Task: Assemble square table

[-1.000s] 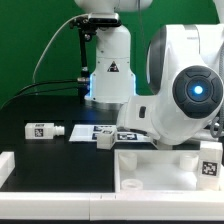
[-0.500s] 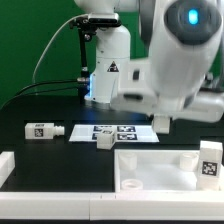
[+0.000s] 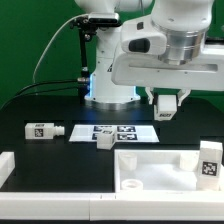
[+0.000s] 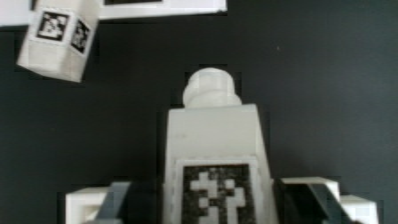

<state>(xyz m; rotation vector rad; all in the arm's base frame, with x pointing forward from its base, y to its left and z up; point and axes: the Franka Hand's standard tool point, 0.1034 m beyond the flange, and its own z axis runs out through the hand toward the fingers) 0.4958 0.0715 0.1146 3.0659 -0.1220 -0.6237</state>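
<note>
Four legs are in your view, and one of them is in the gripper [image 3: 167, 108]. In the wrist view you can see the held leg [image 4: 214, 130] pinched between the two fingers [image 4: 93, 205], with its tag facing the camera and its rounded peg pointing away from the hand. In the exterior view the gripper hangs above the black table [image 3: 40, 105], just past the right end of the marker board [image 3: 115, 130], clear of everything below it. The square tabletop [image 3: 160, 156] lies at the near right, rim up, with a round boss in its near left corner. A second leg [image 3: 45, 130] lies on its side well to the left, tag facing you. A third leg [image 3: 104, 141] sits at the near edge of the marker board, close to the tabletop's far left corner. The fourth leg [image 3: 210, 160] stands at the right edge by the tabletop's rim; you cannot tell whether it is inside the rim or beside it. A plain white bar [image 3: 6, 165] sits at the near left.
</note>
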